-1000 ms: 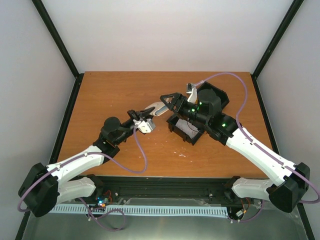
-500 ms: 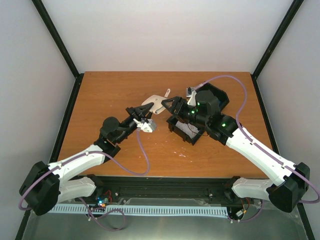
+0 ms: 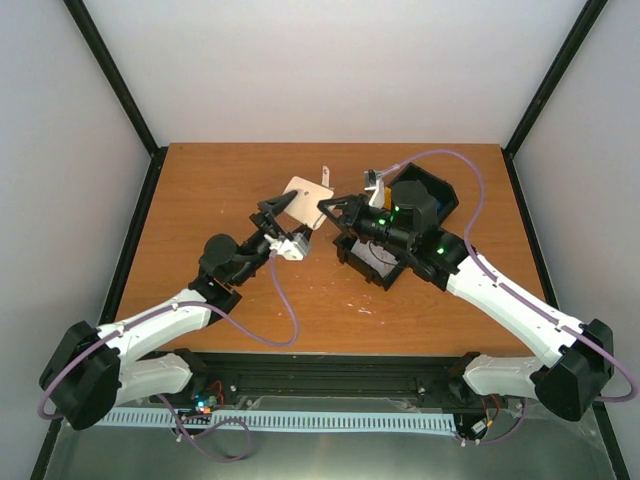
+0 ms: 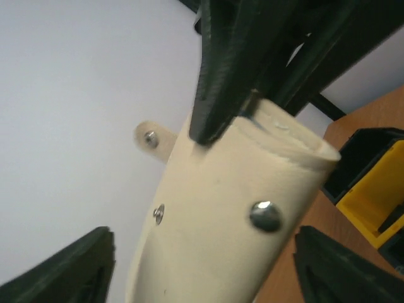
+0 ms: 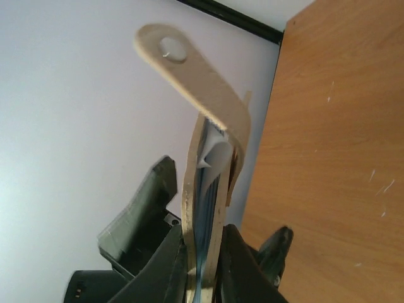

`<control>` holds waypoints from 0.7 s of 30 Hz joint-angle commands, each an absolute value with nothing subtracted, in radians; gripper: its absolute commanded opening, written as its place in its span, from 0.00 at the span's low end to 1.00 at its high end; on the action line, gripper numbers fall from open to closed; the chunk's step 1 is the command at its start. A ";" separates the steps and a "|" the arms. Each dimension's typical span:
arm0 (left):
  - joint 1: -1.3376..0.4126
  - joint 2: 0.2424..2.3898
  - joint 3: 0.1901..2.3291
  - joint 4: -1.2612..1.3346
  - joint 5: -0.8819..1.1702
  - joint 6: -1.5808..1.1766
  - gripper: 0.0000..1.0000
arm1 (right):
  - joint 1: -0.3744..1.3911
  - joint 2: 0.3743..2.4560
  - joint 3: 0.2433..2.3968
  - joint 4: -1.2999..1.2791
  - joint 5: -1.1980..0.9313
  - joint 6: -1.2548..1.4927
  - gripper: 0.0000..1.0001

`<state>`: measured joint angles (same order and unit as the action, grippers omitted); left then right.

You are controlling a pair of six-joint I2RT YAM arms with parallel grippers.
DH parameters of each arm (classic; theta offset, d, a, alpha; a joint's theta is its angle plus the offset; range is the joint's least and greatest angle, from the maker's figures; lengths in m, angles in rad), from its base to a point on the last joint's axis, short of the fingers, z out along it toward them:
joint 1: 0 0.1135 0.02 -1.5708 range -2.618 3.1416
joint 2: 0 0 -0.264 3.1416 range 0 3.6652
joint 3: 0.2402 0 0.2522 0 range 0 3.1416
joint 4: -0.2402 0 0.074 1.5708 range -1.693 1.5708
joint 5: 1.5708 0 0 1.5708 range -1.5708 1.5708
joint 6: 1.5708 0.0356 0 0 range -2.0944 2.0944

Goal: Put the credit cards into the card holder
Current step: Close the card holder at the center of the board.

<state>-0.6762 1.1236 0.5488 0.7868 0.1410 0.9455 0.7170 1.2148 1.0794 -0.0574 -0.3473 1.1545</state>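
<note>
The card holder (image 3: 306, 192) has lifted and swung farther left of the tray (image 4: 369, 189). It is held aloft on edge, its long axis tilted upward and its strap (image 5: 189, 69) pointing away. The right gripper (image 3: 324, 207) pinches it, with the credit cards (image 5: 203, 208) inside; the left gripper (image 3: 284, 220) is spread around it.

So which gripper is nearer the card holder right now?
Right. The right gripper has its jaws shut on the card holder, held above the table; the left gripper is open just beside it, jaws spread.

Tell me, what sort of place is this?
Probably a robot test booth: a wooden table boxed in by white walls and black frame posts, with a left arm and right arm bolted at its edge.
</note>
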 commanded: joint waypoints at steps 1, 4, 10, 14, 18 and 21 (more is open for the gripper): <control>-0.683 1.091 0.584 0.817 0.071 0.720 0.96 | 0.719 1.166 1.060 0.038 -0.266 1.044 0.03; -0.683 1.054 0.637 0.675 0.044 0.527 1.00 | 0.718 1.125 1.044 0.046 -0.197 0.915 0.03; -0.681 1.044 0.907 0.231 0.007 -0.069 1.00 | 0.716 1.045 0.985 0.133 -0.151 0.772 0.03; -0.681 0.990 0.881 0.260 0.234 -0.428 1.00 | 0.716 1.013 0.934 0.211 -0.177 0.727 0.03; -0.681 0.962 0.826 0.371 0.344 -0.716 1.00 | 0.716 1.007 0.891 0.311 -0.259 0.743 0.03; -0.681 0.953 0.792 0.458 0.378 -0.848 1.00 | 0.716 1.023 0.866 0.399 -0.334 0.783 0.03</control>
<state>-0.6765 0.9680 0.8253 0.3462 0.2699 -0.5022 0.7177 1.0119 0.8948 0.2455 -0.2375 0.7746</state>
